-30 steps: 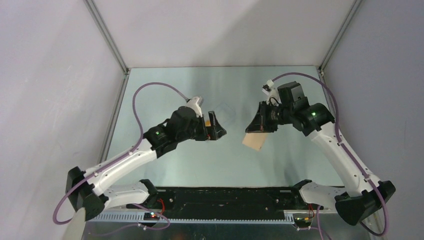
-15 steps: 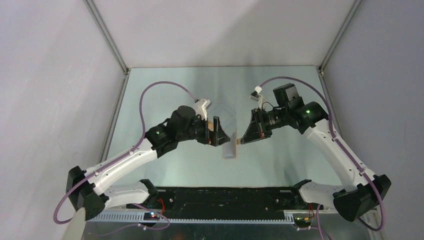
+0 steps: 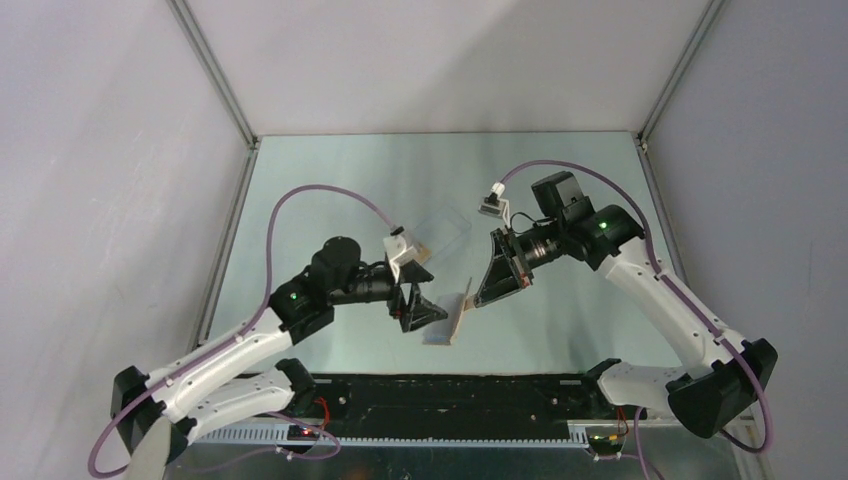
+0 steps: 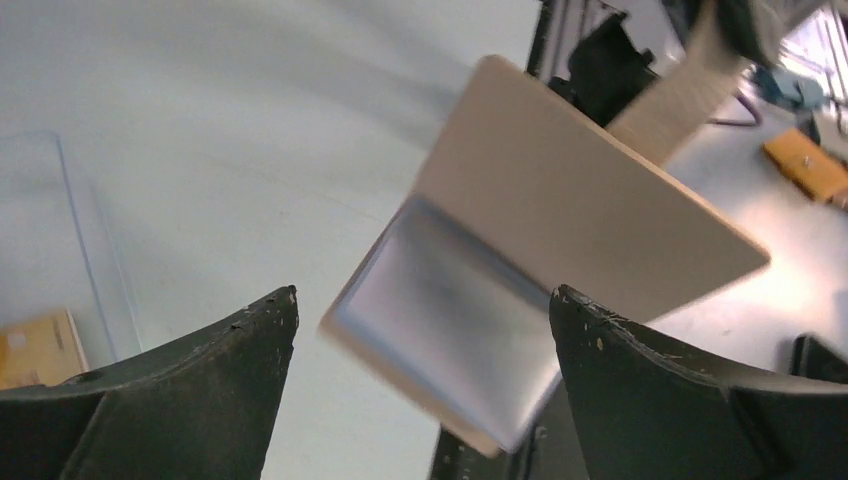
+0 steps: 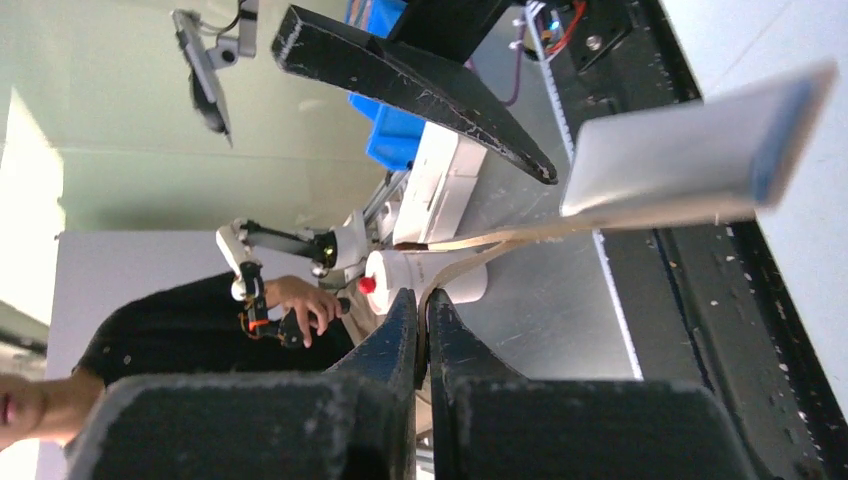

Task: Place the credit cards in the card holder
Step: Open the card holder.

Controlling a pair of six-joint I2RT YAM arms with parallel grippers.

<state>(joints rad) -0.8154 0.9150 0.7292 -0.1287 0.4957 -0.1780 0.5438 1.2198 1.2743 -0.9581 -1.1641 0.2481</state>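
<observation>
The tan card holder (image 3: 448, 320) hangs open in the air near the table's front middle. My right gripper (image 3: 481, 292) is shut on one thin flap of it (image 5: 470, 255), and the other half (image 5: 690, 150) sticks out with a blue edge. My left gripper (image 3: 418, 308) stands wide open just left of the holder. In the left wrist view the holder's blue-grey inner pocket (image 4: 450, 320) lies between my open left gripper's (image 4: 424, 292) fingertips without touching them. One yellow credit card (image 4: 35, 345) lies inside the clear box.
A clear plastic box (image 3: 445, 228) sits on the table behind the grippers, its wall (image 4: 80, 250) at the left of the left wrist view. The black rail (image 3: 450, 390) runs along the near edge.
My left gripper has swung from beside the clear box toward the near edge. My right gripper has carried the card holder forward and left; the holder now hangs open between the two grippers.
</observation>
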